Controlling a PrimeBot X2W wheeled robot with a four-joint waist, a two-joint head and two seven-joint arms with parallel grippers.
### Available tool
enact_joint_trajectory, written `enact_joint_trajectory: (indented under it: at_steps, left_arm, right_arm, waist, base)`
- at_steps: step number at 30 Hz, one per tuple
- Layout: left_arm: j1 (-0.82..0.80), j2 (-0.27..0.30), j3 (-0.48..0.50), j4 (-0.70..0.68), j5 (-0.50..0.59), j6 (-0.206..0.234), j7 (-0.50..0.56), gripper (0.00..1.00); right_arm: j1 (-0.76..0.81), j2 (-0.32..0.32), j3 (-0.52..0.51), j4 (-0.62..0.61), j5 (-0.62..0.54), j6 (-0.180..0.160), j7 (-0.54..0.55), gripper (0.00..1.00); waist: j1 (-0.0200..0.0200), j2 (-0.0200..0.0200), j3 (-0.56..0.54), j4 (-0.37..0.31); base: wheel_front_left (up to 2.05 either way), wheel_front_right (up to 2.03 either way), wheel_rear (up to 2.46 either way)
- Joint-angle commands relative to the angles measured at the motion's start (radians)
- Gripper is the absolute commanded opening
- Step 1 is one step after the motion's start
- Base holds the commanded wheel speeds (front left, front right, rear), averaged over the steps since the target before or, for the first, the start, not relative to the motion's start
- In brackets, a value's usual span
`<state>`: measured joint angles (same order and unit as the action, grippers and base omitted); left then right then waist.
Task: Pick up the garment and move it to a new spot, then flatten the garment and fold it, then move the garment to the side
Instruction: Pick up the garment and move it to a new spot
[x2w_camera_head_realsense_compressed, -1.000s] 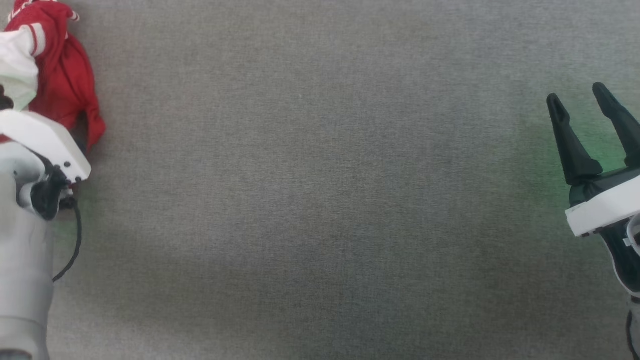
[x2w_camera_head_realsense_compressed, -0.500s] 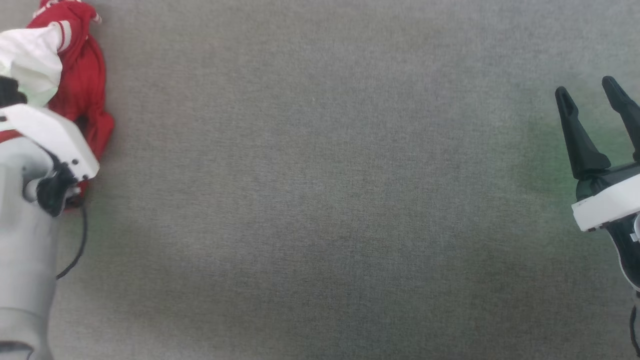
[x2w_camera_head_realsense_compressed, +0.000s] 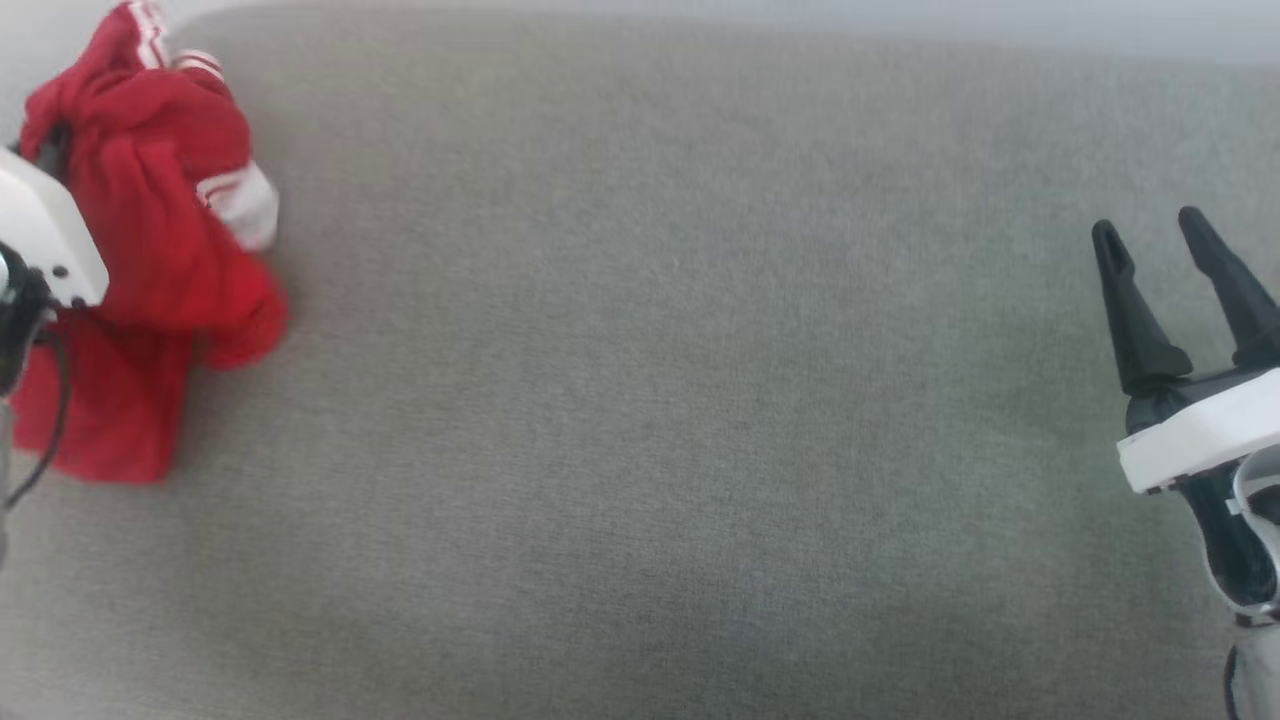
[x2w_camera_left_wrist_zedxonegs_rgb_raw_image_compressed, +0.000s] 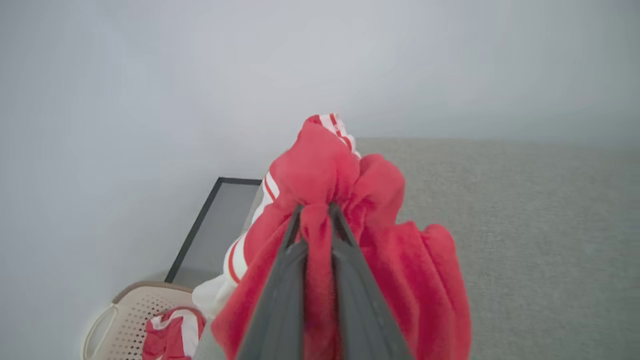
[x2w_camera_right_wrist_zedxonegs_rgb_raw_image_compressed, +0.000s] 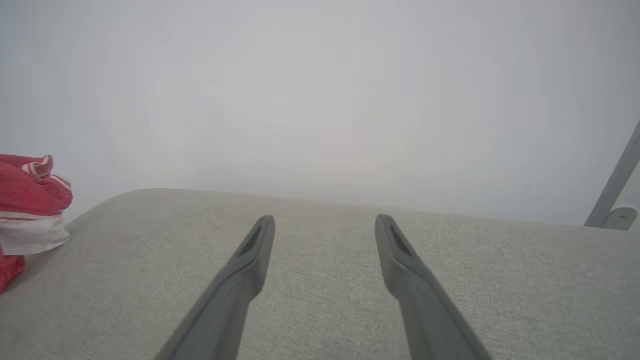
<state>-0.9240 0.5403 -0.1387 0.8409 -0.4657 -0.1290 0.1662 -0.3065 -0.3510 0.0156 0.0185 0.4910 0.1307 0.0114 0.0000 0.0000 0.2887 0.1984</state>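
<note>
Pick-up step is judged in hand. Garment (x2w_camera_head_realsense_compressed: 150, 260) is pinched, bunched, in the closed left gripper (x2w_camera_left_wrist_zedxonegs_rgb_raw_image_compressed: 315, 210) at the grey surface's (x2w_camera_head_realsense_compressed: 640, 400) left end. Right gripper (x2w_camera_head_realsense_compressed: 1148, 228) is held wide, empty. Next, a carry inward is called for.

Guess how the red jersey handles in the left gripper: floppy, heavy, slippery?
Likely floppy: the garment bunches and droops in folds around the left gripper. Probably light, since one narrow pinch holds it. Hanging folds may swing or drag on the grey surface.
</note>
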Motion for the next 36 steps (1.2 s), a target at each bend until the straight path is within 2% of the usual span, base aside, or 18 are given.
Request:
enact_joint_trajectory:
  at_steps: [1,6,15,20,26,31,36]
  left_arm:
    - [0.001,0.017,-0.017,-0.049,-0.009,-0.001,0.012,0.0]
    - [0.012,0.073,-0.058,-0.205,-0.035,-0.001,0.066,0.0]
    - [0.042,0.13,-0.088,-0.443,-0.067,0.0,0.169,0.0]
    - [0.079,0.124,-0.11,-0.617,-0.072,0.033,0.245,0.0]
    - [0.122,0.104,-0.154,-0.8,-0.061,0.081,0.342,0.0]
    - [0.149,0.09,-0.189,-0.894,-0.065,0.092,0.39,0.0]
    - [0.173,0.064,-0.229,-0.924,-0.058,0.108,0.421,0.0]
  right_arm:
    - [0.015,0.009,-0.001,0.008,-0.007,0.0,-0.006,1.0]
    - [0.021,0.029,-0.001,0.02,-0.007,0.0,-0.015,1.0]
    - [0.031,0.048,-0.015,0.034,-0.007,0.0,-0.032,1.0]
    - [0.033,0.059,-0.037,0.041,-0.008,0.0,-0.044,1.0]
    - [0.029,0.073,-0.05,0.054,-0.012,0.0,-0.058,1.0]
    - [0.023,0.08,-0.064,0.064,-0.011,0.0,-0.068,1.0]
    - [0.032,0.081,-0.076,0.076,-0.004,0.0,-0.087,1.0]
  waist:
    - [0.0,0.0,-0.041,0.013]
    - [0.0,0.0,-0.088,0.008]
    - [0.0,0.0,-0.13,-0.028]
    - [0.0,0.0,-0.148,-0.074]
    - [0.0,0.0,-0.156,-0.165]
    - [0.0,0.0,-0.144,-0.251]
    - [0.0,0.0,-0.133,-0.325]
  base:
    - [0.0,0.0,0.0]
    - [0.0,0.0,0.0]
    - [0.0,0.0,0.0]
    - [0.0,0.0,0.0]
    - [0.0,0.0,0.0]
    - [0.0,0.0,0.0]
    - [0.0,0.0,0.0]
